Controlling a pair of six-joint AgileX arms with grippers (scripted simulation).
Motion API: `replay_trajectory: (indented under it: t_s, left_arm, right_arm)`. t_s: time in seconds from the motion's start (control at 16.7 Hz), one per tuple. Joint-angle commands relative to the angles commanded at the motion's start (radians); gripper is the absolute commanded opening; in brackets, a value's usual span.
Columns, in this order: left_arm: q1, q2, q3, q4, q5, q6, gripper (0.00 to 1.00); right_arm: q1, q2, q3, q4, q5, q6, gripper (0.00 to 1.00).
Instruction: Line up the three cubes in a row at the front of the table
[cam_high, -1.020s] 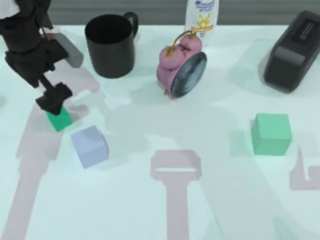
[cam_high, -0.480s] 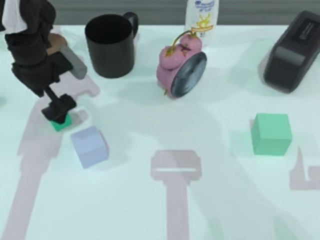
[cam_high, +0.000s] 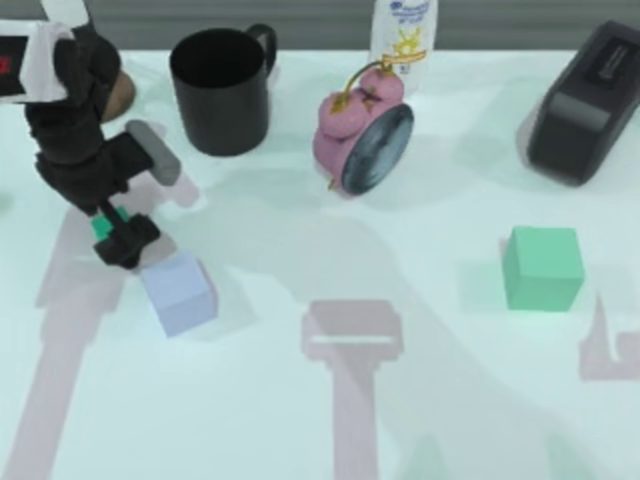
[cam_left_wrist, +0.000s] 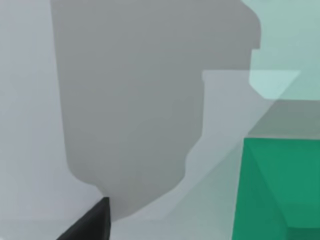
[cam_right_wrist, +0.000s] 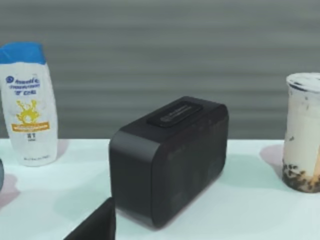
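Your left gripper (cam_high: 124, 240) was open at the small bright green cube (cam_high: 103, 224) near the table's (cam_high: 300, 420) left side, just above the lavender-blue cube (cam_high: 180, 292); the mint-green cube (cam_high: 543, 267) sat far right.

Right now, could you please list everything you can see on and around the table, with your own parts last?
small cube: 1, bright green, left side, mostly hidden under the left claw
mid-sized cube: 1, pale lavender-blue, left side, just in front of the small cube
larger cube: 1, mint green, right side
mug: 1, black, back left
alarm clock: 1, pink, back centre
bottle: 1, white with blue cap, behind the clock
box: 1, black, back right
drink cup: 1, milky, right wrist view only
table: 1, pale mint-white
left claw: 1, black, over the small cube
right claw: not visible from above
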Motion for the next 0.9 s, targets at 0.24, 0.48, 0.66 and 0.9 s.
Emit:
replay_trajectory:
  t_s: [0.24,0.48,0.66,0.9]
  left_arm:
    - [0.000,0.000,0.000,0.000,0.000,0.000,0.77]
    - [0.000,0.000,0.000,0.000,0.000,0.000,0.47]
    - [0.000,0.000,0.000,0.000,0.000,0.000,0.25]
    - [0.000,0.000,0.000,0.000,0.000,0.000,0.00]
  right_arm:
    - [0.000,0.000,0.000,0.000,0.000,0.000,1.00]
    - [0.000,0.000,0.000,0.000,0.000,0.000,1.00]
    - [0.000,0.000,0.000,0.000,0.000,0.000,1.00]
    - [0.000,0.000,0.000,0.000,0.000,0.000,1.00]
